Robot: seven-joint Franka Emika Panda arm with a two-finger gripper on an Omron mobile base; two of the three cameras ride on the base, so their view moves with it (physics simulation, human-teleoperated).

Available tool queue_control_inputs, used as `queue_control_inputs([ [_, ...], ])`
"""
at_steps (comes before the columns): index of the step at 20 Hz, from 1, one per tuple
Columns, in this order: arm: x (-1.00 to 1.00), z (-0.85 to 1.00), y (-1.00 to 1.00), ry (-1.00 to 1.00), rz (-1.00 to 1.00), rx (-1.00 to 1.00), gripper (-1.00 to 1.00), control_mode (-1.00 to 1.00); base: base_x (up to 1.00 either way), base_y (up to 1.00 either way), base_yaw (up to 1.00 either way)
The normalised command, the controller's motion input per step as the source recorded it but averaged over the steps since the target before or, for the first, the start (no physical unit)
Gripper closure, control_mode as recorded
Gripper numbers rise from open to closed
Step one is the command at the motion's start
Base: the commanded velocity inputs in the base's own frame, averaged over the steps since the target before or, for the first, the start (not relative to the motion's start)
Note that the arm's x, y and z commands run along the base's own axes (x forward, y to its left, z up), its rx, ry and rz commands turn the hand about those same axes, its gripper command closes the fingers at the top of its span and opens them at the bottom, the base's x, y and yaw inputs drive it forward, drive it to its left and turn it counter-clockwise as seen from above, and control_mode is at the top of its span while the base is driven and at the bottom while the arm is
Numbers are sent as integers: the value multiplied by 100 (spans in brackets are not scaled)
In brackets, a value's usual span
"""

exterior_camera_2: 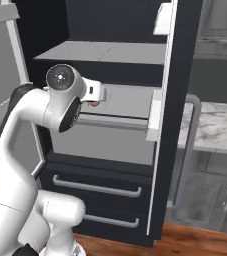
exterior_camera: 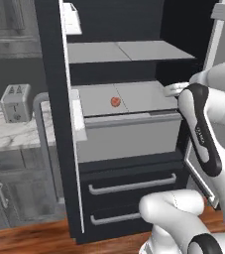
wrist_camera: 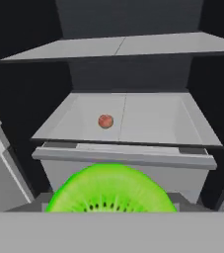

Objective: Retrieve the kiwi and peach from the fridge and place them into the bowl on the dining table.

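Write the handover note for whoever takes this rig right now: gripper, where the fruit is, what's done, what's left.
Gripper: closed on the kiwi, whose cut green face sits right at the hand camera, just in front of the open fridge.
Peach: alone on the fridge's middle shelf, untouched.
Bowl and dining table: out of sight from here.
Done: fridge doors open, kiwi picked up.
Left: carry the kiwi to the bowl, come back for the peach, put it in the bowl too.
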Motion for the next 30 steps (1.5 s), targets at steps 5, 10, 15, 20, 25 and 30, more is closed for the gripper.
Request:
queue_control_inputs([
  [5, 0, 0, 0, 0, 0, 0, 100, 100, -86, 0, 8],
  [10, 0, 0, 0, 0, 0, 0, 100, 100, -46, 0, 17],
  [15, 0, 0, 0, 0, 0, 0, 100, 100, -3, -9, 44],
  [20, 0, 0, 0, 0, 0, 0, 100, 100, 0, -28, 61],
  [25, 0, 0, 0, 0, 0, 0, 100, 100, -11, -29, 70],
  [30, 0, 0, 0, 0, 0, 0, 100, 100, -14, -22, 69],
])
